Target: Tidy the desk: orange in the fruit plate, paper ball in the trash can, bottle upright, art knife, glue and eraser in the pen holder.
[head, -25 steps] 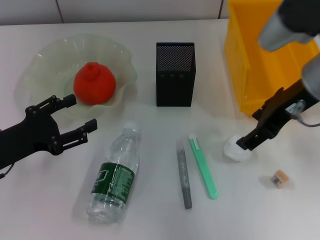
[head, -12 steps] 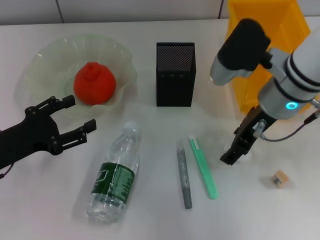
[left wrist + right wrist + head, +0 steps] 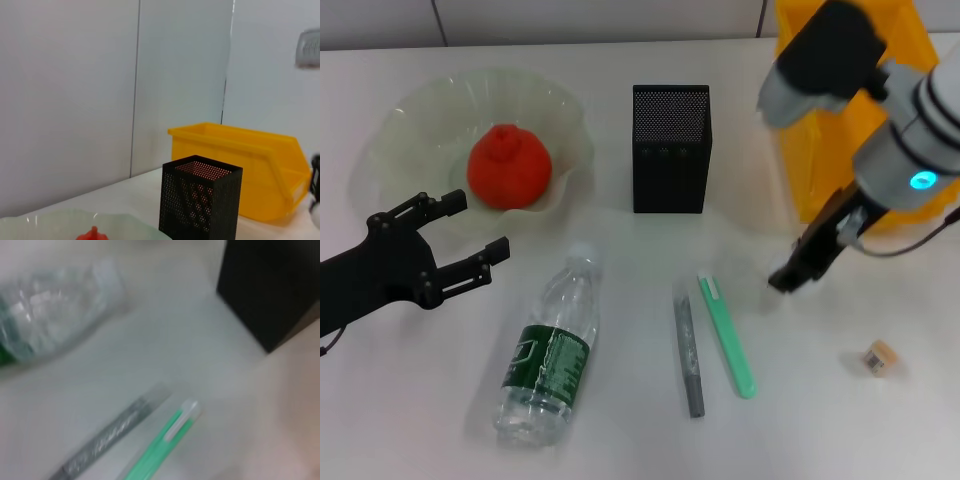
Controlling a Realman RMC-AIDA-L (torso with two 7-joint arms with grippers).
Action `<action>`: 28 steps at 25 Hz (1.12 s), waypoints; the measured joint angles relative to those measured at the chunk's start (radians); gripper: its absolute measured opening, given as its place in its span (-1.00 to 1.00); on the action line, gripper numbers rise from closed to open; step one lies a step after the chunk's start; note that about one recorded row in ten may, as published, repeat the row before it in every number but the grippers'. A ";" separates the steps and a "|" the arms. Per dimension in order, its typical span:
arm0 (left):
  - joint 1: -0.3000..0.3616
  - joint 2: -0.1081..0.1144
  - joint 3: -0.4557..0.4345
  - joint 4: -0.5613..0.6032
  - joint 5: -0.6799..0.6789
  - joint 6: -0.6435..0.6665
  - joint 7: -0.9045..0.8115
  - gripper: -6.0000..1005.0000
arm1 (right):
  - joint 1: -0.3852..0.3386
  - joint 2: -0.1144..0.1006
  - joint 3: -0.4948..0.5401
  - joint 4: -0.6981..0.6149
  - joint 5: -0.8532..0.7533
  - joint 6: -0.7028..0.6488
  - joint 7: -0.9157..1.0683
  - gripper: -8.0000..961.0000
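Observation:
The orange (image 3: 510,167) rests in the pale green fruit plate (image 3: 420,100). The clear bottle (image 3: 548,350) lies on its side near the table's front. A grey glue stick (image 3: 687,348) and the green art knife (image 3: 727,335) lie side by side right of it. The tan eraser (image 3: 880,355) sits at the front right. The black mesh pen holder (image 3: 670,148) stands in the middle, with the yellow trash can (image 3: 800,170) to its right. My right gripper (image 3: 790,277) hangs above the table beside the can, its fingers closed; the paper ball is hidden in them. My left gripper (image 3: 478,225) is open, near the plate.
The right wrist view looks down on the bottle (image 3: 50,305), the glue stick (image 3: 107,437), the art knife (image 3: 165,445) and a corner of the pen holder (image 3: 270,285). The left wrist view faces the pen holder (image 3: 200,205) and trash can (image 3: 240,165).
My right gripper came down on the paper ball, closed, then rose up and back toward the trash can; the ball no longer lies on the table. The left arm stayed put.

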 joint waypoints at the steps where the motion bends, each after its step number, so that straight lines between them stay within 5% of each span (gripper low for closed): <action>1: 0.000 0.000 0.000 0.000 0.000 0.000 0.000 0.66 | -0.005 -0.001 0.025 -0.035 0.000 -0.015 0.001 0.12; 4: 0.000 0.001 -0.001 0.000 0.000 0.002 0.000 0.66 | -0.034 -0.002 0.170 -0.247 -0.015 -0.113 0.014 0.02; 9: 0.002 0.001 0.000 0.000 -0.001 0.020 -0.007 0.66 | -0.040 -0.008 0.379 -0.386 -0.110 -0.123 -0.009 0.07; 20: 0.001 0.003 0.013 0.022 0.008 0.183 -0.051 0.66 | -0.070 -0.006 0.464 -0.178 -0.114 0.189 -0.063 0.19; 24: 0.009 -0.003 0.036 0.120 0.007 0.250 -0.193 0.66 | -0.138 -0.002 0.460 -0.192 0.026 0.231 -0.111 0.39; 28: 0.043 -0.011 0.130 0.280 -0.019 0.259 -0.327 0.66 | -0.292 -0.002 0.462 -0.232 0.406 0.247 -0.321 0.69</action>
